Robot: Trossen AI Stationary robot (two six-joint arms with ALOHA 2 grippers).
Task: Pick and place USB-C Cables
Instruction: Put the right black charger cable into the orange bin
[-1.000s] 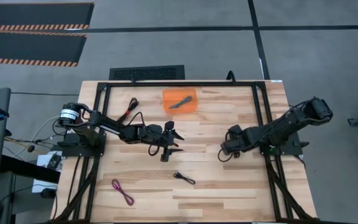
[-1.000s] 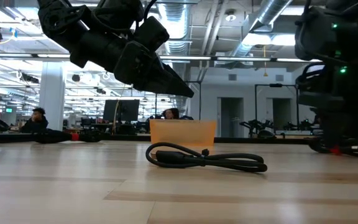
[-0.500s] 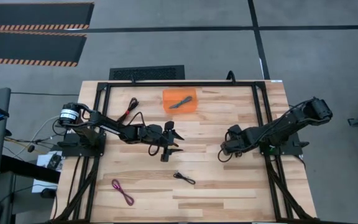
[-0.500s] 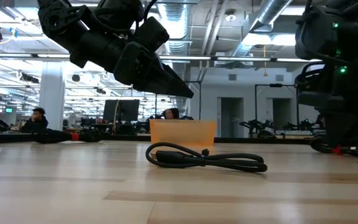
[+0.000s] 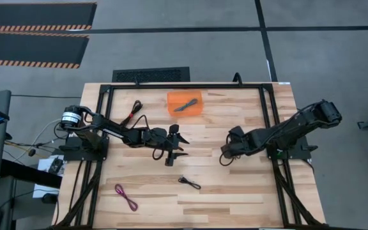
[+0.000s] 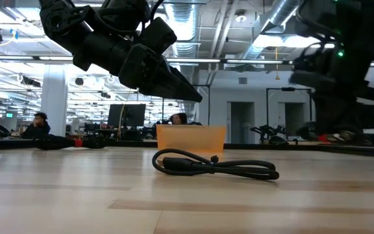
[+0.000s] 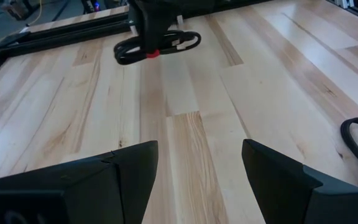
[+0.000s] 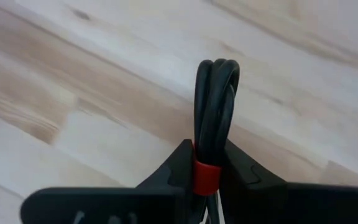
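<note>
My right gripper [image 5: 225, 154] hovers near the table's middle, shut on a black USB-C cable with a red band [image 8: 215, 99]; the left wrist view shows that cable [image 7: 157, 47] too. My left gripper [image 5: 176, 144] stands open left of the middle, above the wood, touching nothing. A black cable [image 5: 189, 183] lies flat toward the near edge. A magenta cable [image 5: 126, 197] lies near left. A red-and-black cable [image 5: 133, 112] lies far left. The orange tray [image 5: 198, 110] at the far middle holds one dark cable [image 5: 184, 105]. My right gripper pinches the folded cable between its two fingers [image 8: 174, 165] at the red band [image 8: 204, 178]. The fingers lie along the cable, slanting down from the table's right. The folded loop end [image 8: 216, 68] sticks out past the fingertips, and the cable looks clear of the wood.
Black frame rails [image 5: 267, 121] run along the table's sides and far edge. Bare wood lies between the two grippers and along the near right. In the low view the black cable [image 6: 213, 166] lies in front of the orange tray [image 6: 190, 138].
My right gripper has moved toward the table's left and risen a little, carrying the red-banded cable with it. The other cables and the tray stay where they were.
</note>
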